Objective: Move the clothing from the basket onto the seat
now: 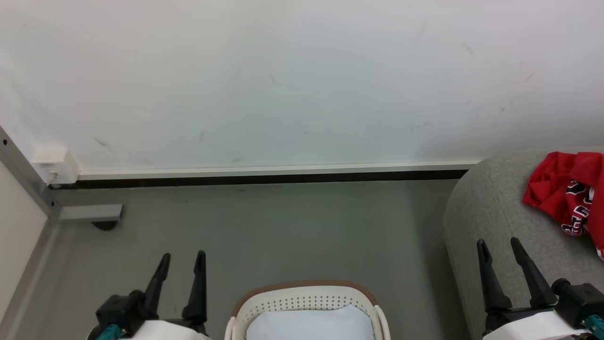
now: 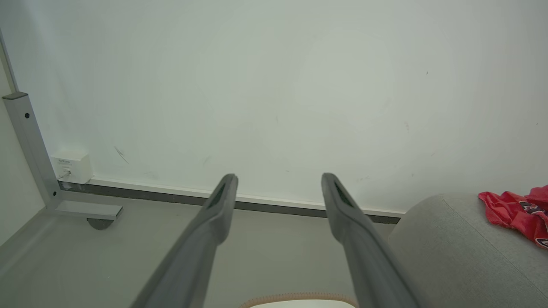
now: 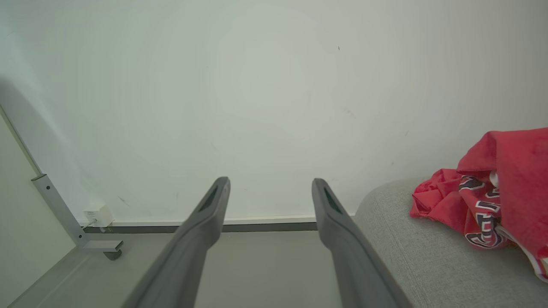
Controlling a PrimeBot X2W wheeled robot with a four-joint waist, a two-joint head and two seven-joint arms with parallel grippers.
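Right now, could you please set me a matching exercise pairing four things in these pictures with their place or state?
Column one:
1. clothing
2. basket
3. left hand
4. right hand

Column two:
A. open, over the bare floor
B. heaped on the grey seat
C. open, at the seat's edge
D. on the floor, pale liner inside

Pairs: 1-B, 2-D, 3-A, 4-C.

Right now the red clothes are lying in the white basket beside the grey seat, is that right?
No. The red clothes lie on the grey seat, not in the white basket, where a pale cloth shows. The head view shows this. The basket does stand beside the seat.
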